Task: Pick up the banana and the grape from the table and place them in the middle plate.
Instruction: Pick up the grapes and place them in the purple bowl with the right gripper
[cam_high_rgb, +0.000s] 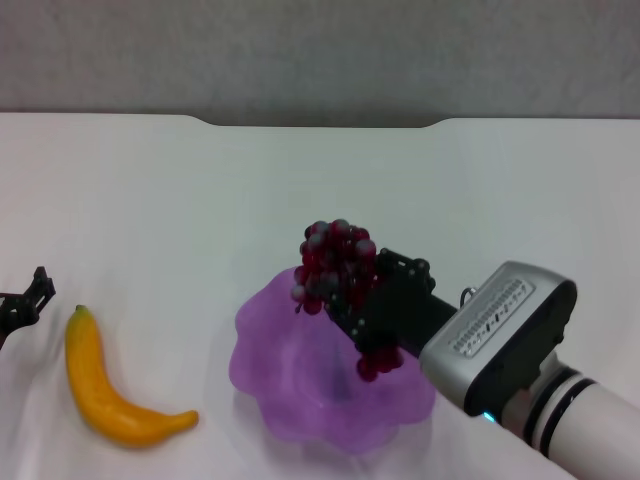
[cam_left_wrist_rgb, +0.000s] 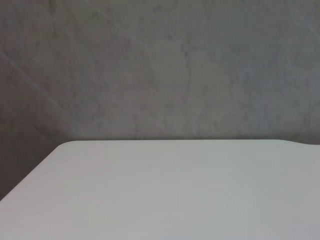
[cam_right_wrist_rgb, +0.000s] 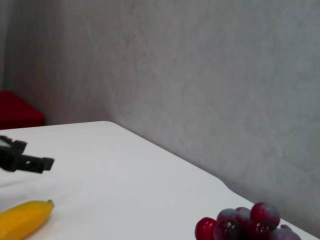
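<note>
The grape (cam_high_rgb: 338, 266) is a dark red-purple bunch held by my right gripper (cam_high_rgb: 372, 305), which is shut on it above the middle plate (cam_high_rgb: 290, 385), a translucent purple scalloped dish on the white table (cam_high_rgb: 320, 190). The top of the bunch also shows in the right wrist view (cam_right_wrist_rgb: 245, 225). The banana (cam_high_rgb: 105, 385) lies on the table to the left of the plate; its tip shows in the right wrist view (cam_right_wrist_rgb: 22, 220). My left gripper (cam_high_rgb: 25, 300) sits at the left edge, just beyond the banana's upper end, and shows far off in the right wrist view (cam_right_wrist_rgb: 22, 160).
The table's far edge has a shallow notch (cam_high_rgb: 320, 122) with a grey wall behind. The left wrist view shows only the bare tabletop (cam_left_wrist_rgb: 165, 195) and the wall. A red object (cam_right_wrist_rgb: 17, 112) stands beyond the table.
</note>
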